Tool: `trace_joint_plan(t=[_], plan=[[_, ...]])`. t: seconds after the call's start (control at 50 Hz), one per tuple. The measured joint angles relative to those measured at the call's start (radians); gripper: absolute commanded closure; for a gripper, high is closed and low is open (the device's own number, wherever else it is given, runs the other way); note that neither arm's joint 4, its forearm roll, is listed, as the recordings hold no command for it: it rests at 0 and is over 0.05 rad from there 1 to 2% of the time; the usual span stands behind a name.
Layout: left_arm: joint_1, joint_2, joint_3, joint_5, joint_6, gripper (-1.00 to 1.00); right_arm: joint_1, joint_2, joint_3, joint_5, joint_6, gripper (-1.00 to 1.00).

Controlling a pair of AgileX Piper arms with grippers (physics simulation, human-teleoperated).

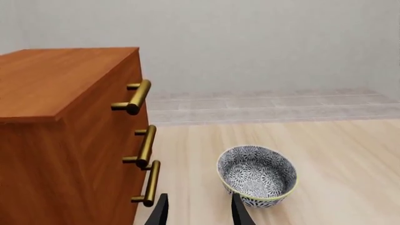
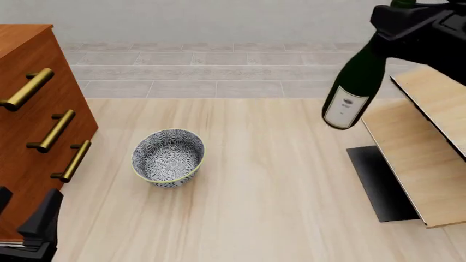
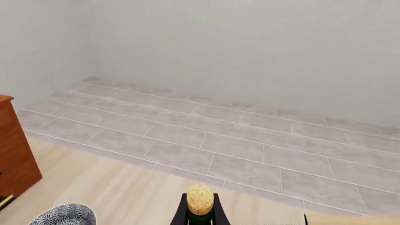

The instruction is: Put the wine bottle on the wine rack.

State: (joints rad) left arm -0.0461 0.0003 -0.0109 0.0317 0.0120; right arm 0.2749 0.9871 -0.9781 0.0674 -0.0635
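**Bottle held aloft beside the rack**

Front view: a pale wood table [image 2: 276, 180] runs back to a strip of grey tiled floor [image 2: 211, 71] and a plain light wall. On the left stands a reddish-brown drawer cabinet [image 2: 33, 125] with brass handles [image 2: 51, 131]. A patterned blue-and-white bowl [image 2: 168, 157] sits on the table just to the right of it. At the right edge stands the wine rack [image 2: 418, 158], pale slanted panels on a flat black base. The wine bottle [image 2: 354, 87] hangs in the air just left of the rack's upper panel, tilted, its base with the white label pointing down and left, well clear of the table. The right gripper [image 2: 407, 24] clasps it at the neck near the top edge of the picture. The left gripper [image 2: 33, 232] sits low in the bottom left corner, close by the cabinet; from here its spread cannot be told.

Left wrist view: the same wall and tiles lie behind the table. The cabinet fills one side, three handles showing, and the bowl rests near it. The left gripper's two dark fingertips [image 1: 159, 213] stand apart with nothing between them.

Right wrist view: wall, tiles and table edge. The bottle's tan cork [image 3: 200, 199] sits between the right gripper's dark fingers [image 3: 180, 216], pinched at the neck. A corner of the cabinet and the rim of the bowl show at the edge.
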Motion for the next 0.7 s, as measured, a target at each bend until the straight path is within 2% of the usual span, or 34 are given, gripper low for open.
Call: trace_joint_plan(t=[0.7], plan=[[-0.008, 0.000, -0.024, 0.001, 0.007, -1.00, -0.192, -0.165, -0.116, 0.210, 0.016, 1.00]])
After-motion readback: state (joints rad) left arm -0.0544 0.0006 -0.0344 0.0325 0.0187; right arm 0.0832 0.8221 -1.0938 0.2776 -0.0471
